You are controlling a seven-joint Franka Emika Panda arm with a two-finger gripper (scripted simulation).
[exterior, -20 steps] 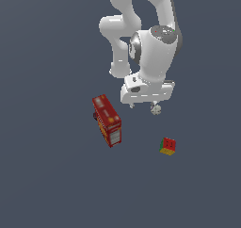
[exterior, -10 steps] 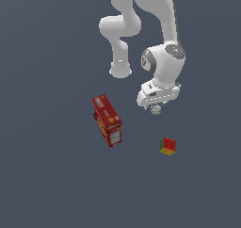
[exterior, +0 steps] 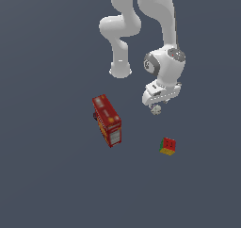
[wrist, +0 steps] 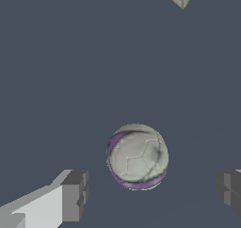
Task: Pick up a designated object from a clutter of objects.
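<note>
Dropping lower than half a second ago, gripper (exterior: 156, 107) hovering just above the ball (exterior: 156, 109). Fingers (wrist: 73, 195) spreading wide, flanking it, gripping nothing. Sitting apart: bus (exterior: 107, 120), cube (exterior: 168, 146).

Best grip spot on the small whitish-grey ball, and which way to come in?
Grip the small whitish-grey ball across its widest middle, coming straight down from above. It is round, so no side is better, and it sits apart from the long red bus-like box and the red-green-yellow cube. The gripper is open with fingers either side of it; closing too high would likely squeeze it out.
</note>
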